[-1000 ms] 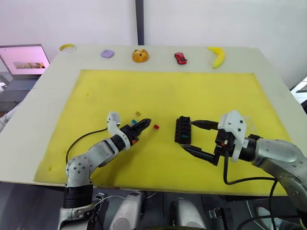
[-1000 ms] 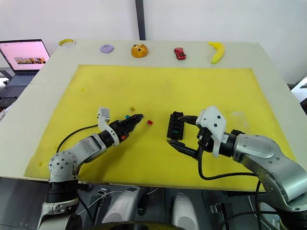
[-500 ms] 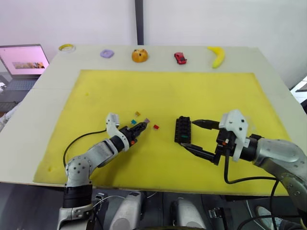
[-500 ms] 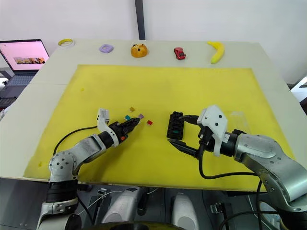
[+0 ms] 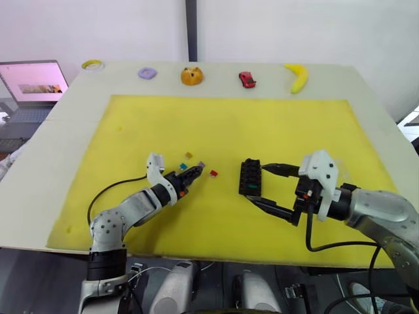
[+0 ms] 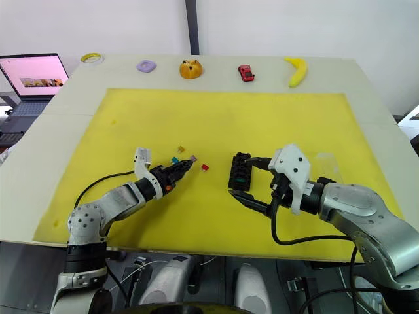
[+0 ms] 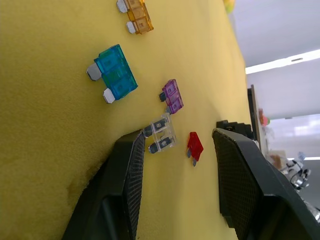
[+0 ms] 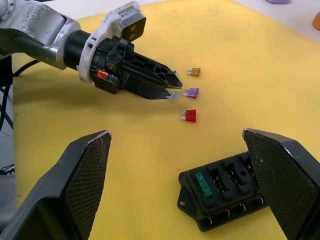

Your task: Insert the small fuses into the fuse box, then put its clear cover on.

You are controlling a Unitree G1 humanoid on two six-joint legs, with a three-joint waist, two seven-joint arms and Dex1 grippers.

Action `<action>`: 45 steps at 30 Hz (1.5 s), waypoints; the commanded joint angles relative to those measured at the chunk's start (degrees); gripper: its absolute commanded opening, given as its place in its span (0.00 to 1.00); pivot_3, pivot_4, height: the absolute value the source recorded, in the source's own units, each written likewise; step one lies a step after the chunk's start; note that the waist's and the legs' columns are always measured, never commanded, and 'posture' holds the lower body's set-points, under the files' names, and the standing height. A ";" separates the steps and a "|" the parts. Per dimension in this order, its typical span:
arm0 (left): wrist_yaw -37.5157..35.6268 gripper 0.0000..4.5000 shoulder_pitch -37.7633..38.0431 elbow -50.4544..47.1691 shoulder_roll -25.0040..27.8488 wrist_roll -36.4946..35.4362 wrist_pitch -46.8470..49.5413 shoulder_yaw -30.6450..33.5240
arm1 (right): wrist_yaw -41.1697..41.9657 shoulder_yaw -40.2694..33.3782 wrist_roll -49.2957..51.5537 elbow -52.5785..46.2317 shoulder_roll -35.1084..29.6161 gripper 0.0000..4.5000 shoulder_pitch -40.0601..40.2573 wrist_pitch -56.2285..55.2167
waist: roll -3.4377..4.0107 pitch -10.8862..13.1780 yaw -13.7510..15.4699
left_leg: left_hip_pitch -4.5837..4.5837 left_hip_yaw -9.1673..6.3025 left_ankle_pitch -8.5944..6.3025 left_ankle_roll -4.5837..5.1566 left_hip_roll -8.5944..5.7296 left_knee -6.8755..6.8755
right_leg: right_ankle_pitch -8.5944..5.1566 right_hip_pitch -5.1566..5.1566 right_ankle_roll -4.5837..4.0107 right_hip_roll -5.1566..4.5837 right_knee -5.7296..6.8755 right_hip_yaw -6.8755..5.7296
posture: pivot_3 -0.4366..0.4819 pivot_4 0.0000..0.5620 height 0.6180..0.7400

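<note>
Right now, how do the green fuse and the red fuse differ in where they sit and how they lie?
The green fuse is seated in a slot at one end of the fuse box, only its top showing; the red fuse lies flat and loose on the yellow mat, its metal prongs visible. The green fuse is by the open right gripper, the red one nearer the left gripper. Both are small plastic blade fuses.

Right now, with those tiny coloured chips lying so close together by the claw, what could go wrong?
The left claw is open around a clear fuse, with the purple fuse and red fuse very near; closing might nudge them away or catch the wrong one. The chip may also slip or twist. The right claw straddles the fuse box and could bump it.
</note>
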 commanded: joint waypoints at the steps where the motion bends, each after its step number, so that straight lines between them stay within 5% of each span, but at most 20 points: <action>1: 0.47 0.51 0.55 2.19 -0.45 1.86 1.11 -1.11 | -0.03 -1.38 0.47 -1.70 -0.17 1.00 -0.32 -0.48 | 0.00 0.00 0.05 | 0.00 0.00 0.00 0.00 0.00 0.00 | 0.00 0.00 0.00 0.00 0.00 0.00 | 0.48 0.27 0.96; 32: -4.35 0.51 -0.55 4.49 0.31 3.70 3.66 -0.59 | 0.26 -0.86 -0.52 -1.48 0.14 1.00 -0.20 -0.94 | 0.00 0.00 0.15 | -0.04 -0.01 -0.05 -0.01 -0.03 0.00 | -0.01 0.01 0.00 -0.04 -0.09 0.00 | 0.48 0.27 0.96; 35: -3.70 0.32 -0.27 5.14 0.01 3.51 3.55 0.20 | 0.23 -0.83 -0.56 -1.45 0.14 1.00 -0.18 -0.93 | 0.00 0.00 0.07 | -0.04 0.00 -0.05 -0.01 -0.03 0.00 | -0.01 0.00 0.00 -0.04 -0.09 0.00 | 0.48 0.27 0.96; 38: -3.55 0.00 -0.22 5.38 -0.23 3.33 3.94 0.68 | 0.25 -0.90 -0.53 -1.48 0.10 1.00 -0.13 -0.91 | 0.00 0.00 -0.07 | -0.04 0.00 -0.05 -0.01 -0.02 -0.03 | -0.01 0.00 0.00 -0.04 -0.09 0.00 | 0.48 0.27 0.96; 45: -2.86 0.00 -0.16 6.58 -0.49 4.14 4.24 1.32 | 0.39 -1.03 -0.63 -1.42 -0.09 1.00 -0.03 -0.89 | 0.01 0.00 -0.10 | -0.02 0.00 -0.05 -0.01 -0.01 -0.06 | -0.01 -0.02 0.00 -0.04 -0.09 0.00 | 0.48 0.27 0.96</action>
